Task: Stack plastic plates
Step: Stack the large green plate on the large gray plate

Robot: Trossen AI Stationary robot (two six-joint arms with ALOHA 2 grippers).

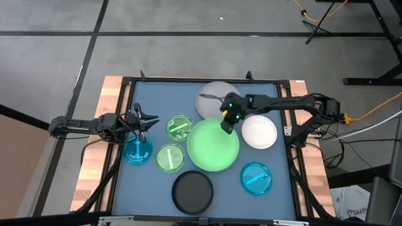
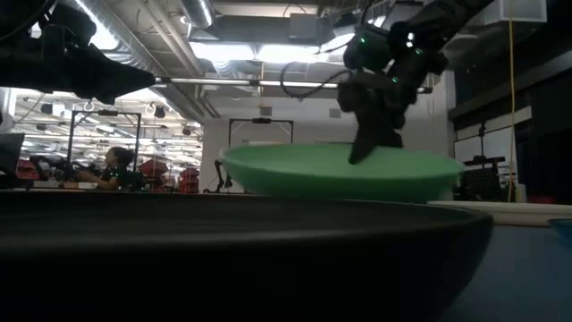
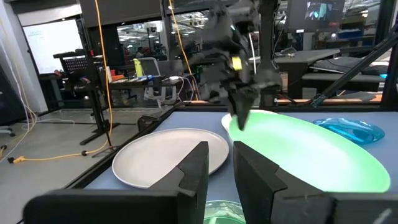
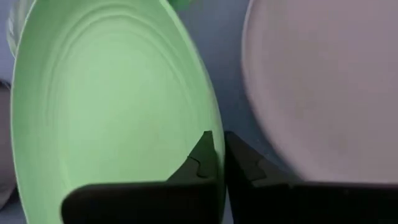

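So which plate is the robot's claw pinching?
The large light green plate in the middle. The right gripper is shut on its rim; no other plate has a gripper on it.

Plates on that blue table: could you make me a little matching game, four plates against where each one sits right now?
Plates:
1. large light green plate
2. black plate
3. white plate
4. grey plate

Places:
A. at the table's near edge, alone
B. at the far edge, behind the right gripper
C. rim pinched by the right gripper
D. just right of the big green one

Pairs: 1-C, 2-A, 3-D, 4-B
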